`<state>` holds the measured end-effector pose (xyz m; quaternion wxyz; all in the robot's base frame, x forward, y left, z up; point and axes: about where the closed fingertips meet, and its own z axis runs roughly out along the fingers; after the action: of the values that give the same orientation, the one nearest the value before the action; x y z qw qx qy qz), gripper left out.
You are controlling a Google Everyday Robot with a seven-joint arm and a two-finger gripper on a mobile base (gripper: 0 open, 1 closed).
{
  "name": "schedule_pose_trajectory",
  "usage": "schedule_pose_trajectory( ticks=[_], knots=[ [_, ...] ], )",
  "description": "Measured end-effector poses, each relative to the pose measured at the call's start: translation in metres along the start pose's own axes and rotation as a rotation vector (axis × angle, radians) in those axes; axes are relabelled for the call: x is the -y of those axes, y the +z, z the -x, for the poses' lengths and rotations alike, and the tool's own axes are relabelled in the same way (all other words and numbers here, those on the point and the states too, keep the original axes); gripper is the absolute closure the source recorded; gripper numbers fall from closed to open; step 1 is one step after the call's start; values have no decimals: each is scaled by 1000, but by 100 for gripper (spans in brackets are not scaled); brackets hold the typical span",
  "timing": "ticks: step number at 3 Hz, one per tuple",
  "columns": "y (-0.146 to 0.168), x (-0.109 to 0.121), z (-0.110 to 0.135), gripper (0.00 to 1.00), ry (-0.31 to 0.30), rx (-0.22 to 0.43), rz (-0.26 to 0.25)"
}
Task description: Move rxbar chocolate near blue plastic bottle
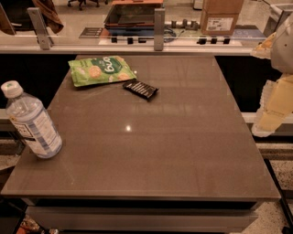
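Your tool point(274, 107) is cropped at the right edge, beside the counter point(183, 151); you cannot tell its grip state.

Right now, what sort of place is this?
Probably an office or lab building, not a home: glass railing behind the table, cardboard box and rolling chair beyond it. The gripper hangs beside the table's right edge.

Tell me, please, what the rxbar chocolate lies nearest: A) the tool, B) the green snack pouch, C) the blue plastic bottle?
B: the rxbar chocolate lies just beside the green snack pouch, far from the blue plastic bottle at the table's left edge and the tool off its right side.
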<state>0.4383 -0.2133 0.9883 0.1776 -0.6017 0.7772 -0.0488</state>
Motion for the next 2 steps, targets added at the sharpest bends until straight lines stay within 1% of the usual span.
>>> schedule_pose_trajectory(
  ticks=[1,2],
  knots=[
    [0,0,0,0,0,0,0],
    [1,3,1,0,14,26,-16]
  ],
)
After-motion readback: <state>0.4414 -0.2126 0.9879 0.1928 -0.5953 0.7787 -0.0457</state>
